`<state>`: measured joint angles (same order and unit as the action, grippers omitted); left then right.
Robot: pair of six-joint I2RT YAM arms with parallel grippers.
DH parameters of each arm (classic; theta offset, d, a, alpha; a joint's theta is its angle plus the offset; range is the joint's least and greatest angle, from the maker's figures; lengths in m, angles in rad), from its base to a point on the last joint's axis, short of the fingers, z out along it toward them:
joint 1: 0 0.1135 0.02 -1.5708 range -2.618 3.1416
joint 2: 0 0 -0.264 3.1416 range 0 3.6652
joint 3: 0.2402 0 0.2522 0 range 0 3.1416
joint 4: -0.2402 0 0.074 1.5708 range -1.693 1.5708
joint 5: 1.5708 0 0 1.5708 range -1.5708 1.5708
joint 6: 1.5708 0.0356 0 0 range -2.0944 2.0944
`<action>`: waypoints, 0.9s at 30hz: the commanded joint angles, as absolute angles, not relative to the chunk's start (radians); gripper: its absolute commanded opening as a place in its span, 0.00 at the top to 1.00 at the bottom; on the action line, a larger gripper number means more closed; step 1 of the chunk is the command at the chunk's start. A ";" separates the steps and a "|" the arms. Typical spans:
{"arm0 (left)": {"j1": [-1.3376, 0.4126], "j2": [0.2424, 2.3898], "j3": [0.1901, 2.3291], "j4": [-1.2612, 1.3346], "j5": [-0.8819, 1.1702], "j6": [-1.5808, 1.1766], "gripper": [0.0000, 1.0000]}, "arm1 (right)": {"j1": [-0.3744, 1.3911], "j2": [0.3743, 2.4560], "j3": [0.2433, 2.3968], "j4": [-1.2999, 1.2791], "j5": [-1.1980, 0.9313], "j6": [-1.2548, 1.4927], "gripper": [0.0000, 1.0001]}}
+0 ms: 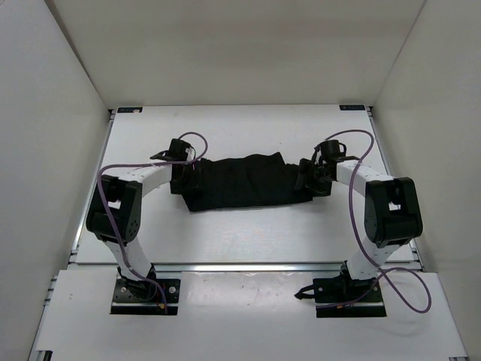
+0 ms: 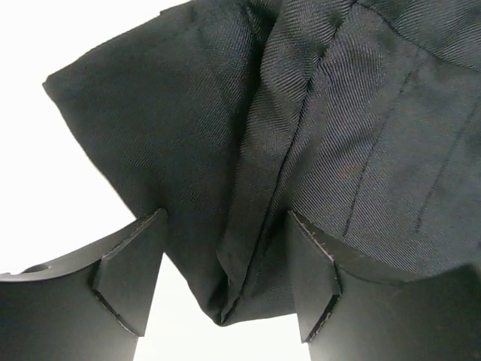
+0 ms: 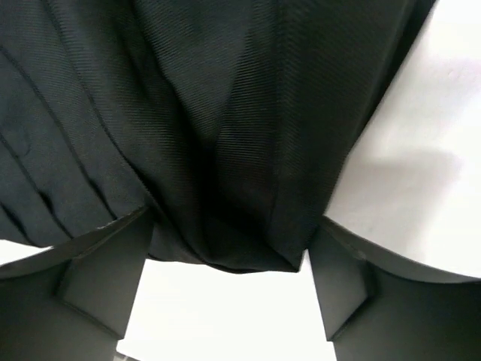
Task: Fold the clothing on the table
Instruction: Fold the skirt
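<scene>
Nearest, on the near side of the black pleated skirt (image 1: 240,180), the two arm bases (image 1: 146,295) are bolted at the near edge of the white table (image 1: 240,237). A purple cable (image 1: 105,177) loops off each arm.

Both arms reach in toward the skirt, one at each end. The left gripper (image 2: 225,218) is at the skirt's left end with its jaws wide apart. A folded corner of the skirt lies between its fingers (image 2: 128,278). The cloth brushes one finger, and white table shows between the cloth and the other, so nothing is pinched.

The right gripper (image 3: 231,222) is at the skirt's right end, also spread wide. A bunched fold nearly fills the gap between its fingers (image 3: 353,286), with table visible below the fold. The cloth reaches both fingertips, but I cannot tell whether they press on it.

The skirt lies flat on the table as a wide dark band running left to right between the grippers, its narrow pleats running lengthwise.

Beyond the skirt, the tabletop runs to two small black corner marks (image 1: 129,110) at the far edge.
</scene>
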<state>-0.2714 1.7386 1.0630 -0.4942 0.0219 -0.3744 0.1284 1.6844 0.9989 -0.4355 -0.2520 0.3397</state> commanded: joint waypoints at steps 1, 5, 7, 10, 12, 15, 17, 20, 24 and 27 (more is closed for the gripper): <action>-0.281 1.767 1.087 -0.499 0.008 -0.370 0.27 | 0.112 1.715 1.038 -0.385 -0.262 0.321 0.30; -0.296 1.848 1.149 -0.551 0.002 -0.365 0.46 | 0.104 1.764 1.069 -0.385 -0.273 0.315 0.63; -0.308 1.879 1.172 -0.564 0.003 -0.365 0.53 | 0.107 1.784 1.097 -0.388 -0.267 0.310 0.77; -0.322 1.910 1.209 -0.569 0.003 -0.367 0.70 | 0.097 1.795 1.147 -0.406 -0.238 0.292 0.91; -0.333 1.933 1.229 -0.575 0.011 -0.365 0.79 | 0.074 1.784 1.179 -0.423 -0.229 0.266 0.92; -0.353 1.966 1.281 -0.578 0.028 -0.382 0.92 | 0.029 1.783 1.282 -0.497 -0.222 0.230 0.98; -0.368 1.997 1.317 -0.572 0.038 -0.384 0.93 | 0.008 1.781 1.363 -0.517 -0.231 0.209 0.99; -0.402 2.031 1.376 -0.569 0.058 -0.397 0.93 | 0.014 1.764 1.437 -0.525 -0.297 0.163 0.98; -0.431 2.079 1.439 -0.569 0.095 -0.408 0.93 | 0.135 1.770 1.535 -0.532 -0.302 0.114 0.98; -0.440 2.114 1.468 -0.558 0.132 -0.410 0.92 | 0.253 1.836 1.636 -0.568 -0.328 0.120 1.00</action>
